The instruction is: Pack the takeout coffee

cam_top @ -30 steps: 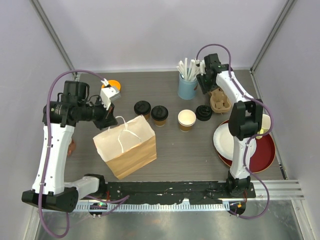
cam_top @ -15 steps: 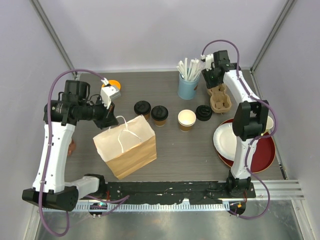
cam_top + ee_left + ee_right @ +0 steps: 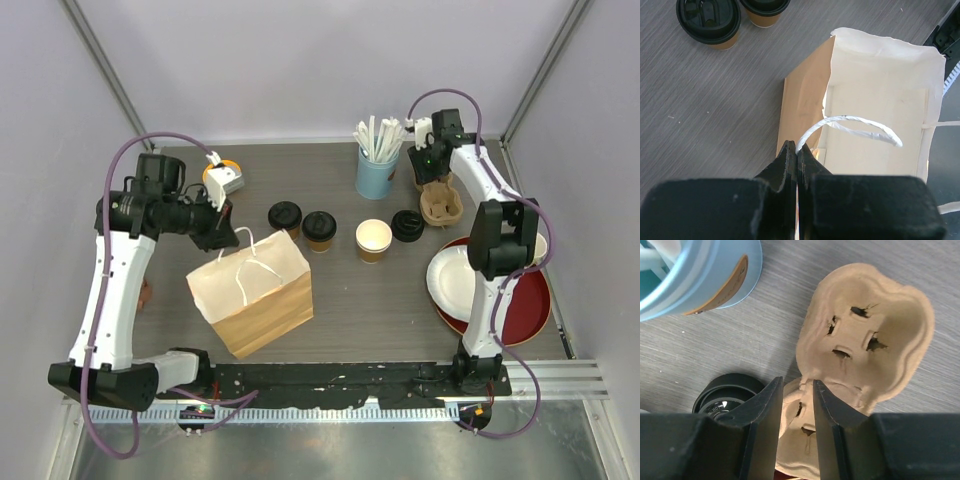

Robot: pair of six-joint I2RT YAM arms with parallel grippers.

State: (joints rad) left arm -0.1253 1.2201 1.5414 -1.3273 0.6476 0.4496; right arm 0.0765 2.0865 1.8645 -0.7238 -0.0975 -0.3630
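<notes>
Closing the part-open right end effector [image 3: 796, 385] off-centre can crush the cup carrier [image 3: 865, 340]. Your left end effector [image 3: 796, 150] pinches the bag [image 3: 805, 100] handle; coffee cups [image 3: 285, 218] stand at its 3 o'clock on the bench [image 3: 330, 320].

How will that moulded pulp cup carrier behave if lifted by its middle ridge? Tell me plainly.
The cup carrier is probably very light: thin moulded pulp, both wells empty. It likely holds its shape yet crushes under a hard squeeze; the slits in its well look ragged. With the right gripper astride the middle ridge, it should hang roughly level, not tip.
</notes>
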